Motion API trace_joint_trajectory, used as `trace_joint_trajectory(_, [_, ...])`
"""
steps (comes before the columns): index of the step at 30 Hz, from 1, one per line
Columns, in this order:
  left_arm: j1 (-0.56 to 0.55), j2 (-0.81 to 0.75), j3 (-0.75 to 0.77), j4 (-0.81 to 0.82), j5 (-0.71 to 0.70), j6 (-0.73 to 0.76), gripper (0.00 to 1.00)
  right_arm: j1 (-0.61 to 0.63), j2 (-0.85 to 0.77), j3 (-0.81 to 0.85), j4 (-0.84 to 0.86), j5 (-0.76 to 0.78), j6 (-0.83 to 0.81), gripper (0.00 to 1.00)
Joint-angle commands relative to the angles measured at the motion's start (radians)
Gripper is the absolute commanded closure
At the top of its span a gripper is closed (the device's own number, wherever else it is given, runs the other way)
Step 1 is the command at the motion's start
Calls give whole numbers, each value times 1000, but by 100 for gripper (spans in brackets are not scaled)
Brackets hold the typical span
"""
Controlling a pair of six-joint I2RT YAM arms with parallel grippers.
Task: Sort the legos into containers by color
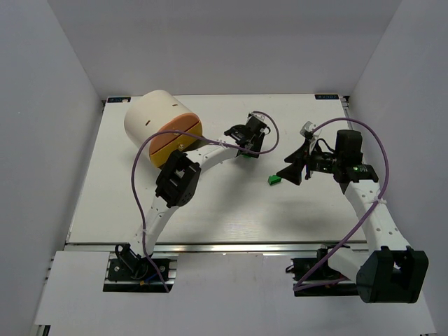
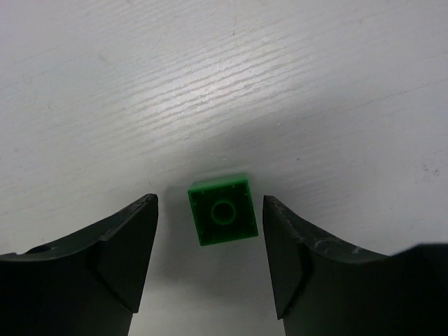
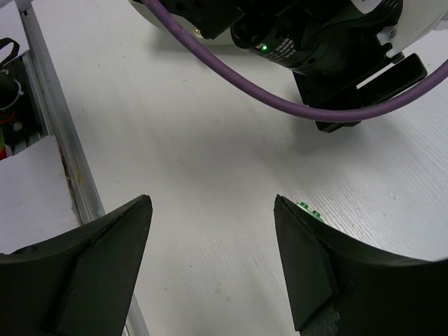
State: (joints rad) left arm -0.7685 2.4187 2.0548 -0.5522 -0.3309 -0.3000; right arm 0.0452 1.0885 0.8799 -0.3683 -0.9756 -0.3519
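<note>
A green lego (image 2: 222,217) lies upside down on the white table, between the open fingers of my left gripper (image 2: 210,204), which touch nothing. In the top view that gripper (image 1: 245,148) hangs over the brick at mid-table. A second green lego (image 1: 273,180) lies just left of my right gripper (image 1: 290,173). In the right wrist view it peeks out (image 3: 310,210) behind the right finger of the open, empty right gripper (image 3: 211,203). The cream drum (image 1: 155,112) with orange and yellow drawer fronts (image 1: 176,134) lies at the back left. Other legos are out of view.
The left arm's forearm (image 1: 203,157) runs from the drum's front to its gripper. Its wrist and purple cable (image 3: 294,49) fill the top of the right wrist view. The table's near rail (image 3: 63,161) shows at left there.
</note>
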Motion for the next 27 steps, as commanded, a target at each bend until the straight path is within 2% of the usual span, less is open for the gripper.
trace_joint_trajectory(1, [5, -21, -19, -23, 0, -16, 28, -5, 4, 13, -3, -26, -12, 24])
trace_joint_trajectory(6, [5, -30, -42, -12, 9, -24, 29, -5, 4, 11, 5, -29, -6, 24])
trace_joint_trajectory(9, [5, -30, -44, -8, 29, -30, 35, -4, 4, 11, 8, -29, -6, 24])
trace_joint_trajectory(12, [5, -27, -41, -5, 44, -36, 45, -4, 4, 13, 6, -28, -6, 24])
trace_joint_trajectory(13, [5, -27, -38, -5, 44, -36, 53, -5, 2, 13, 8, -28, -6, 25])
trace_joint_trajectory(18, [5, -41, -22, -5, 38, -33, 70, -4, -9, 5, -6, -28, -22, 25])
trace_joint_trajectory(21, [5, -73, -4, -11, 55, -21, 79, -1, -7, 1, -50, -32, -83, 28])
trace_joint_trajectory(24, [14, -150, -5, -34, 111, 21, 89, 5, 13, -2, -148, -44, -203, 44])
trace_joint_trajectory(25, [14, -208, -15, -55, 121, 25, 91, 7, 19, -2, -174, -43, -229, 58])
trace_joint_trajectory(27, [14, -278, -82, -69, 131, 25, 93, 8, 28, -16, -207, -26, -266, 75])
